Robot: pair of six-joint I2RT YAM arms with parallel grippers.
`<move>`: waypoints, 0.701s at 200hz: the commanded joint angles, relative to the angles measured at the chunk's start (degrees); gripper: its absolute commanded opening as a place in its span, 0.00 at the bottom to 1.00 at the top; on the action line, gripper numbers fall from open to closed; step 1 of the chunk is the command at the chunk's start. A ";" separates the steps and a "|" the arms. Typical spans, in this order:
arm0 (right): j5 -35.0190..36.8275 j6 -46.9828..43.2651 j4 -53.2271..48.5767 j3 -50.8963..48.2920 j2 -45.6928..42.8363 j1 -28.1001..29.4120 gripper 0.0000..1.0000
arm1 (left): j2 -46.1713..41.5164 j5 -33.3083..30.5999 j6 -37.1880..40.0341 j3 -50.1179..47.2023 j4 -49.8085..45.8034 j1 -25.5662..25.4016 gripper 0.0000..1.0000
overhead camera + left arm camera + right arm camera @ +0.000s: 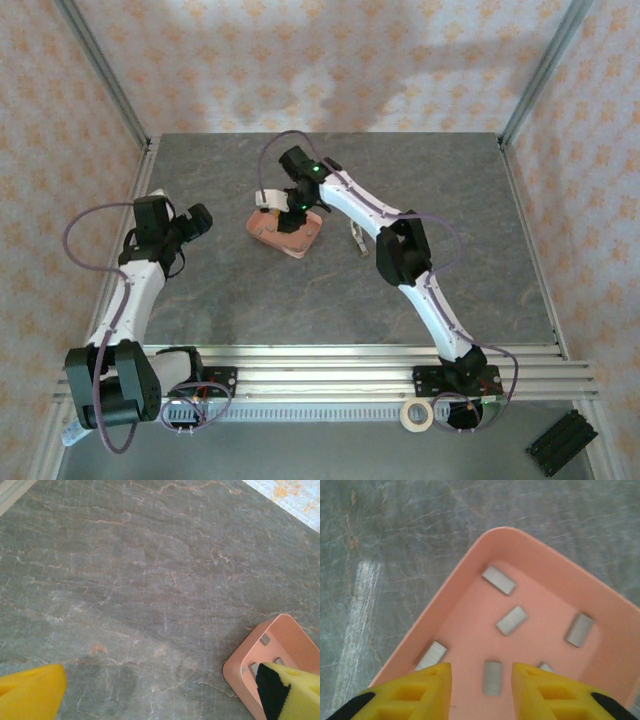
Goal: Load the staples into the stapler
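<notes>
From the overhead camera I see the salmon-pink tray (300, 240) sitting a little toward 9 o'clock of the middle of the grey table (300, 310), with my right gripper (291, 214) down over it. On the right wrist feed the staples (511, 620) lie loose on the tray floor as short dull-grey strips: one at 12 o'clock, one near the centre, one at 3 o'clock, one at 8 o'clock against the wall, one half hidden at 5 o'clock by my right-hand finger, and one at 6 o'clock. That last strip shows in the gap of the right gripper (481, 672), whose yellow fingers (432, 680) stand apart with daylight on either side of it, gripping nothing. My left gripper (197, 220) waits at 9 o'clock of the tray, well apart from it, spread wide and empty over bare table. The white camera mount of my right gripper shows just beside the tray at 11 o'clock, and a small pale item (357, 238) rests on the table at the tray's 3 o'clock.
</notes>
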 commanded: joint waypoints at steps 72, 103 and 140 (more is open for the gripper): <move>9.30 -1.66 -2.85 3.74 3.94 -0.19 0.36 | 2.92 3.92 4.22 2.63 -2.84 1.55 0.98; 8.90 -0.76 -2.78 4.64 4.68 -0.37 0.38 | 3.77 4.09 4.20 3.07 -3.19 1.51 0.97; 10.24 -0.36 -2.78 5.12 5.45 -0.86 0.38 | 5.49 4.36 4.21 4.11 -3.08 1.52 0.97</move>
